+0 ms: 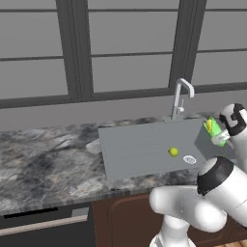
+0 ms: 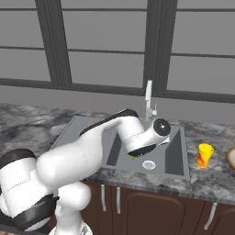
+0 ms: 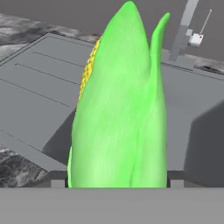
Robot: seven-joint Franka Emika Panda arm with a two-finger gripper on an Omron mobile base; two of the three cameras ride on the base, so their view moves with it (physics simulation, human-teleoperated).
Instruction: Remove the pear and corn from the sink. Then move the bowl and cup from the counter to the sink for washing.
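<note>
Corn (image 3: pixel 120 109) looms right up against the hand camera, bright green husk standing tall with a strip of yellow kernels down its left edge, and the fingers (image 3: pixel 57 181) are pinching it low at the base, one dark tip peeking out on each side. Behind it lies the grey ribbed drainboard, then the basin's dark wall at right.

From the left base view, sweeping across: marbled tabletop (image 1: pixel 48 154), then the sink (image 1: pixel 140 144) with its flat drainboard, and the pear (image 1: pixel 173 152) sitting on the grey floor just beside the round metal drain (image 1: pixel 189 159). Over the basin's right part, the corn (image 1: pixel 212 128) is held up clear of the bottom, with the chrome faucet (image 1: pixel 181 96) standing behind it.

Over in the right base view, the white arm (image 2: pixel 92 151) sprawls across the sink's left half and blocks the basin. To the right, the yellow cup (image 2: pixel 204 155) stands upright on the tabletop, and the bowl (image 2: pixel 231 158) just clips the frame's edge.
</note>
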